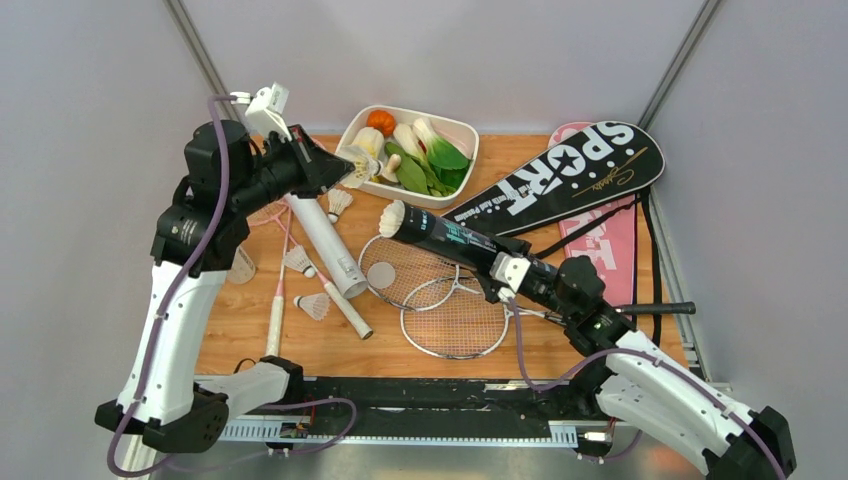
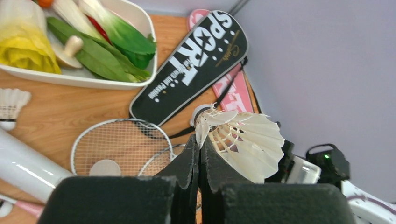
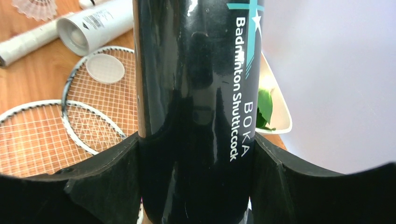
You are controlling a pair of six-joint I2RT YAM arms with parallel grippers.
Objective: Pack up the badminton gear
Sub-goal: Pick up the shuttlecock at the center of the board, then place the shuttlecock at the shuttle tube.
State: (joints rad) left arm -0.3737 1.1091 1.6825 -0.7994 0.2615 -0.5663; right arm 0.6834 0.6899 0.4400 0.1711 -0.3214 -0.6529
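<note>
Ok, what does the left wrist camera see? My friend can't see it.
The left gripper pinches a white shuttlecock. Behind it lie racquets, a black SPORT cover and a tray of toy vegetables.

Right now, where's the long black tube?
In the top view, the long black tube is held mid-table in the right fingers, between the white vegetable tray and silver racquets.

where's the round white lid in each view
top external: round white lid at centre, on a racquet
left wrist: bottom left, on the strings
right wrist: upper left, left of the black tube
shared landmark: the white tube lying beside it
</note>
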